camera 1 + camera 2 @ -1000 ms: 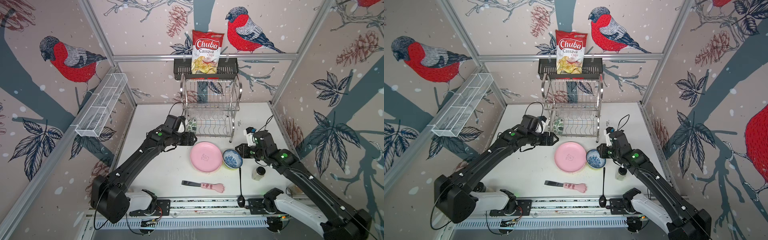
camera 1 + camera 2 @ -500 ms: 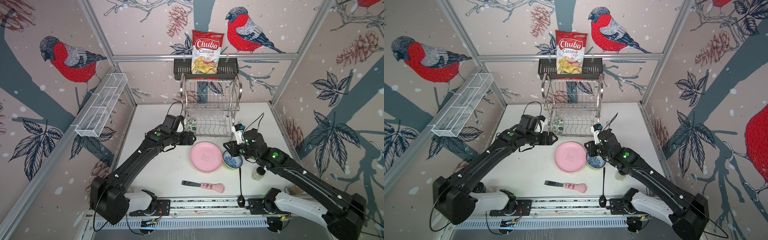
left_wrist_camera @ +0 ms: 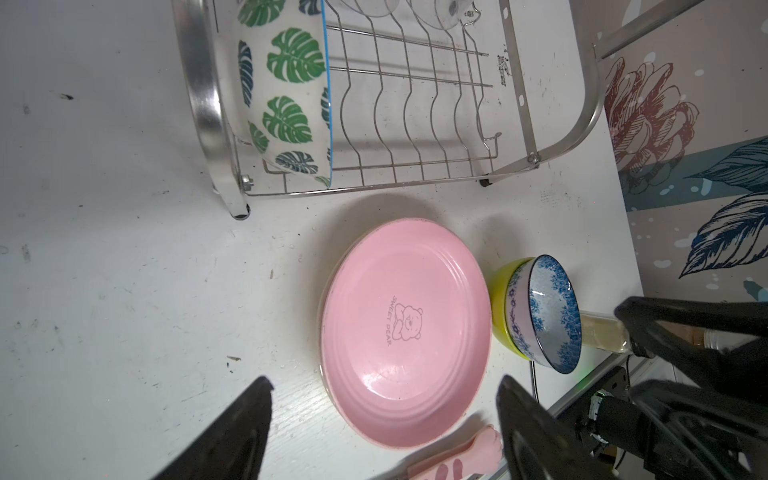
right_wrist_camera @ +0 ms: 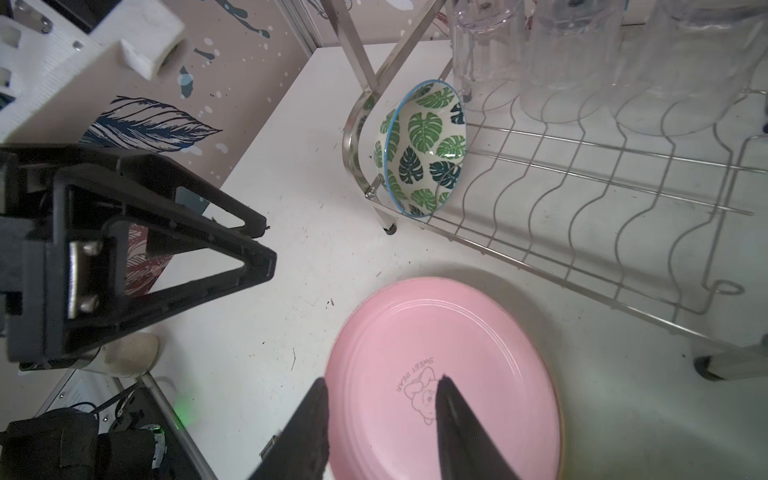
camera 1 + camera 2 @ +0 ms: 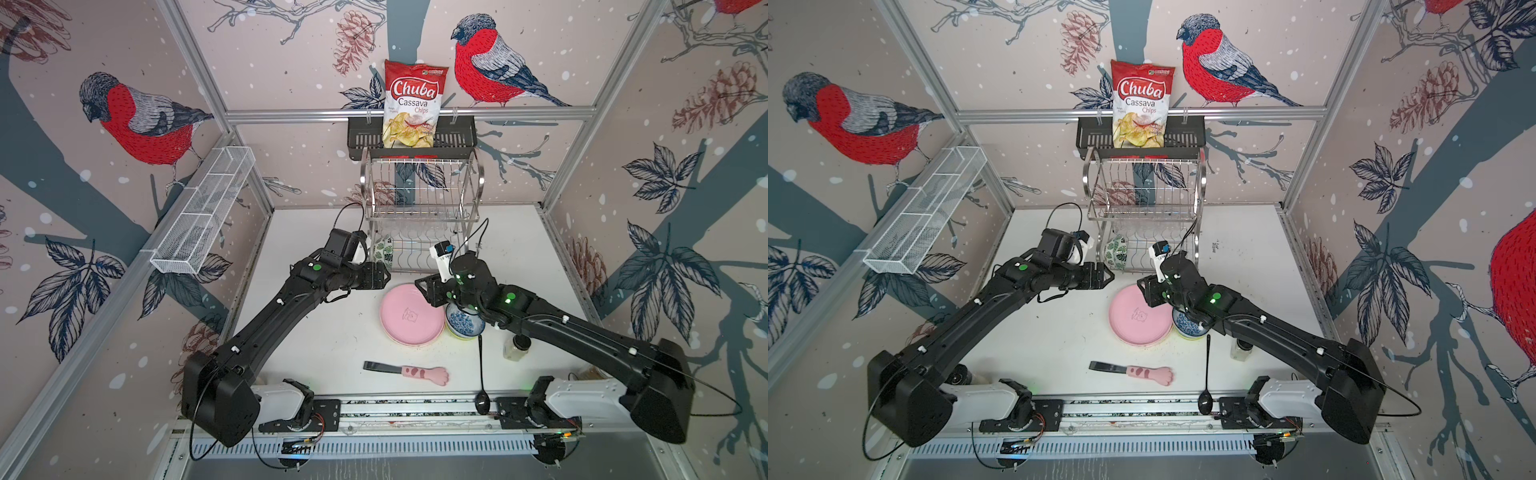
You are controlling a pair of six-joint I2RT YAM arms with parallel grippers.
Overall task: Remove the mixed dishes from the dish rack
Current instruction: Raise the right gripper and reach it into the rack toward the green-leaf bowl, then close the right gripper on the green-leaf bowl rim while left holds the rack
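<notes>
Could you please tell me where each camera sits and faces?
Both top views: high above the robot, looking down at the dish rack; left arm and right arm show.
Left wrist: on left arm, facing pink plate; open left end effector shows.
Right wrist: on right arm, facing green-leaf bowl; right end effector shows.
Wrist views share plate, bowl, rack.

The walls [image 5: 266, 37] are papered in pale pinkish beige, printed with red-breasted bullfinches [image 5: 137, 120], pine cones, dark leaves and grey-blue branches. Aluminium posts and a horizontal rail [image 5: 291, 115] frame the cell. A black slotted basket [image 5: 365, 139] hangs from that back rail and holds an upright bag of cassava chips [image 5: 411, 104]. A long white mesh tray [image 5: 203, 216] runs along the wall on the left of both top views. The white bench [image 5: 316, 332] is scuffed and speckled, evenly lit, with soft shadows.
</notes>
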